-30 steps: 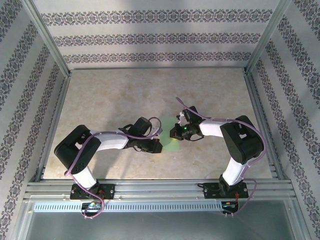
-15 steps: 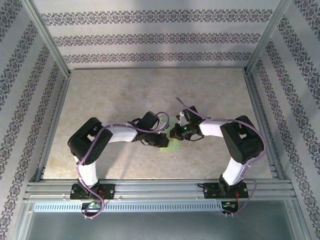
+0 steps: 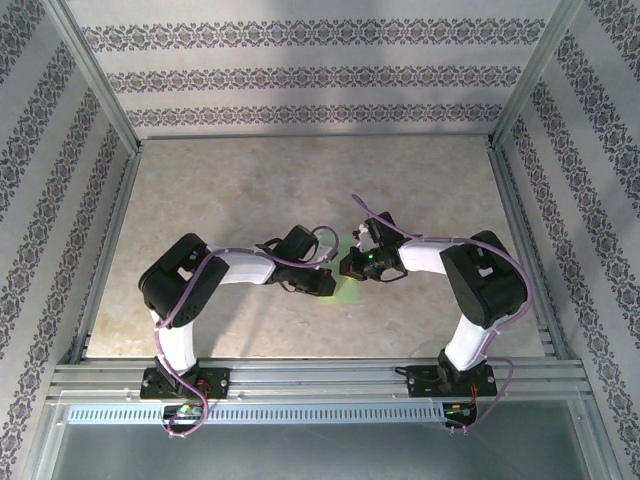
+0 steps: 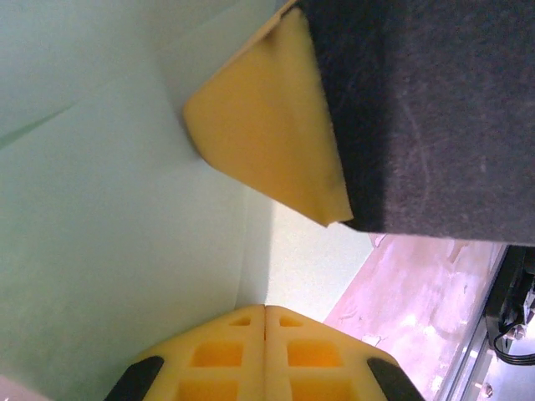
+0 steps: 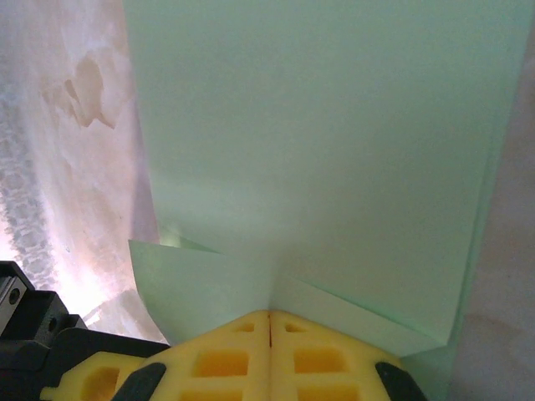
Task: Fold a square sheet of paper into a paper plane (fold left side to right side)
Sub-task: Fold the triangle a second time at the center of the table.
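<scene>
The square sheet of paper (image 3: pixel 347 291) is pale green and creased, lying mid-table between my two grippers. My left gripper (image 3: pixel 328 284) meets it from the left, jaws shut (image 4: pixel 265 307), and a raised flap of the sheet (image 4: pixel 109 251) runs straight into their seam. My right gripper (image 3: pixel 352 270) sits just right of it, also shut (image 5: pixel 269 313), with folds of the sheet (image 5: pixel 318 125) converging between its fingertips. Its yellow pad (image 4: pixel 267 142) shows close above the paper in the left wrist view. A paper plane is out of view.
The beige marbled table (image 3: pixel 250 200) stretches back and to both sides of the grippers. Metal frame rails (image 3: pixel 520 250) and patterned walls enclose it. Bare tabletop (image 5: pixel 75 125) shows left of the sheet in the right wrist view.
My left arm has swung right, bringing its gripper up beside the right gripper over the paper, mostly in the first half second. The right arm has not moved.
</scene>
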